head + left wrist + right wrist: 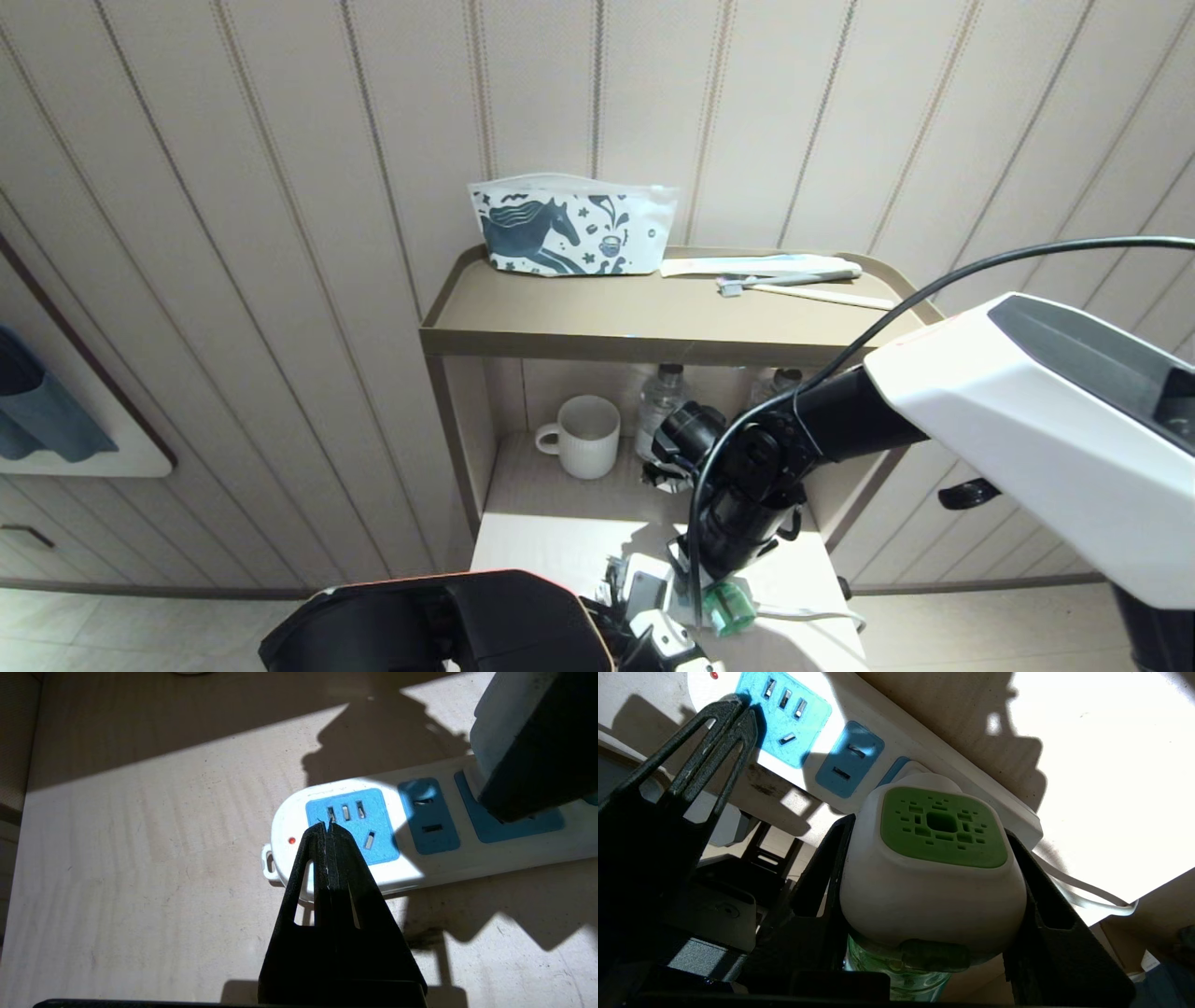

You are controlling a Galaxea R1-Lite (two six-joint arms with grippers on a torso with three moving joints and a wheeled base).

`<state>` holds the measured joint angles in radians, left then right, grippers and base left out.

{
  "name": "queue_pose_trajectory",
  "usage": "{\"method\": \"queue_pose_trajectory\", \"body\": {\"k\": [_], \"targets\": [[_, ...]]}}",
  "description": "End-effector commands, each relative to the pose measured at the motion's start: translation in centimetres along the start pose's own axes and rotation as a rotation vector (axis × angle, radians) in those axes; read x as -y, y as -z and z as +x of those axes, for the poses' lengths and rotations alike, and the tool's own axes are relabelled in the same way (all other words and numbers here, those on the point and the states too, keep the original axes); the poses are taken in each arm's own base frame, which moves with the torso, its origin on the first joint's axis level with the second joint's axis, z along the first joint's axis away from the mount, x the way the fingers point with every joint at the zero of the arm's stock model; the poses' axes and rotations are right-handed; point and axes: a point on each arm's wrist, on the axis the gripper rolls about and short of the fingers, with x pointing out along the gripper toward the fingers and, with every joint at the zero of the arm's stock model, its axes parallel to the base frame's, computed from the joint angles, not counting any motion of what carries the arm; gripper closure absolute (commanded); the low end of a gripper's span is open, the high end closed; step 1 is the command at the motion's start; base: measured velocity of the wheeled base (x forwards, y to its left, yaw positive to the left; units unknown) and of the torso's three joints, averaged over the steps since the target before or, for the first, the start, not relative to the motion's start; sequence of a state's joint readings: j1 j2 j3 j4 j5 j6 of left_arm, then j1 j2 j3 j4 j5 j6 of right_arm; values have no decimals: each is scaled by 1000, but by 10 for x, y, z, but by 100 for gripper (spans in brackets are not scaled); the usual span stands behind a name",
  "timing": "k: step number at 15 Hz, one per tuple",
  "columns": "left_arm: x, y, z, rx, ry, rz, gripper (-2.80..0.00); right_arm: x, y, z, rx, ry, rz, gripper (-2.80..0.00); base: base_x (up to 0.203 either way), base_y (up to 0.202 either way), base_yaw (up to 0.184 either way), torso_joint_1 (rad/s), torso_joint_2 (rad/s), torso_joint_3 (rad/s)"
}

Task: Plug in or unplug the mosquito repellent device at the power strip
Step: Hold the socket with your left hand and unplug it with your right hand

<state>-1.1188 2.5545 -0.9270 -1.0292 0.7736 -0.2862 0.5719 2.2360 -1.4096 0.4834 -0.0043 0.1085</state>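
The white power strip lies flat on the pale cabinet surface, with light-blue socket faces and a small red light near its rounded end. My right gripper is shut on the mosquito repellent device, one black finger on each side of its white-and-green head, the green bottle toward the wrist. The device's back sits at the third socket face; its prongs are hidden. In the head view the device shows under the right wrist. My left gripper is shut and empty, with its tips over the end socket.
A white mug and clear water bottles stand deeper in the cabinet's lower bay. The brown upper shelf holds a horse-print pouch and a toothbrush. The strip's white cord trails right.
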Motion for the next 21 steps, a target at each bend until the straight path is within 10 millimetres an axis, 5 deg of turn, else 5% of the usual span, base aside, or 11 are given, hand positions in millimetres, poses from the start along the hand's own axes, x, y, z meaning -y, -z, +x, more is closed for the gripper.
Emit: {"method": "queue_pose_trajectory", "body": {"k": [1,21], "targets": [[0,-1,1,5,-5,-6,0,0,0,2,-8,1,0,0,0,0,0,0,0,0],[1,2,0,-10,26,30,0,-7,-2,-16,42,0,-14,0,0,0,0,0,0,0]]}}
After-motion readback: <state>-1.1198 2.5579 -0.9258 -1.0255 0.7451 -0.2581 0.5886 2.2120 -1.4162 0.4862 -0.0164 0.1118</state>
